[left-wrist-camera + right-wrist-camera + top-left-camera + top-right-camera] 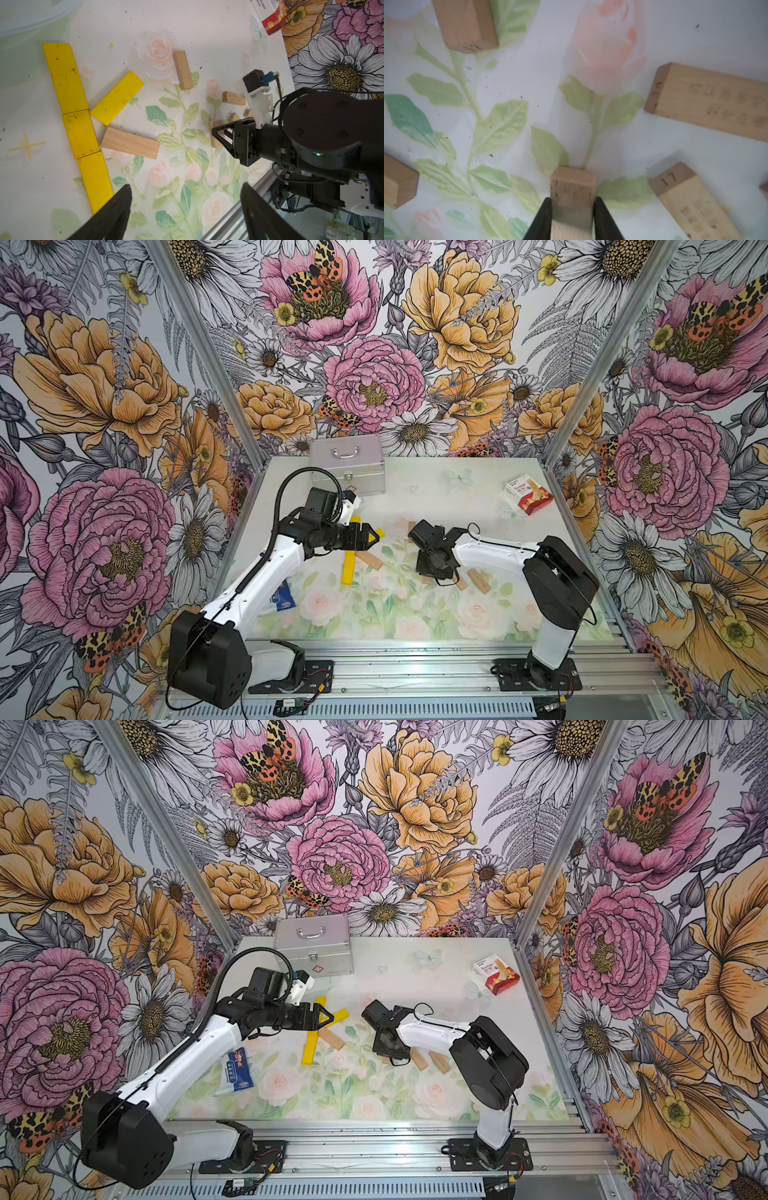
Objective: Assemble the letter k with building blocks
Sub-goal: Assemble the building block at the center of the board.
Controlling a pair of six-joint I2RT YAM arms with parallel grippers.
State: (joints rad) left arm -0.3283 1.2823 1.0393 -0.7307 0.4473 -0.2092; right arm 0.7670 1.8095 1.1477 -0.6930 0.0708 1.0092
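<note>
One block point(572, 185) juts lengthwise from right pincer point(573, 200).

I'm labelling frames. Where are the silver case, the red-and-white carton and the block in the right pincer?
silver case point(349, 461), in a top view, lid below handle
red-and-white carton point(528, 493), in a top view, printed top face
held wood block point(572, 190), right wrist view, upper face

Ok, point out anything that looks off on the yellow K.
One mismatch: the lower arm is a pale wood block, while the stem and the upper arm are yellow. Nothing else stands out.
</note>
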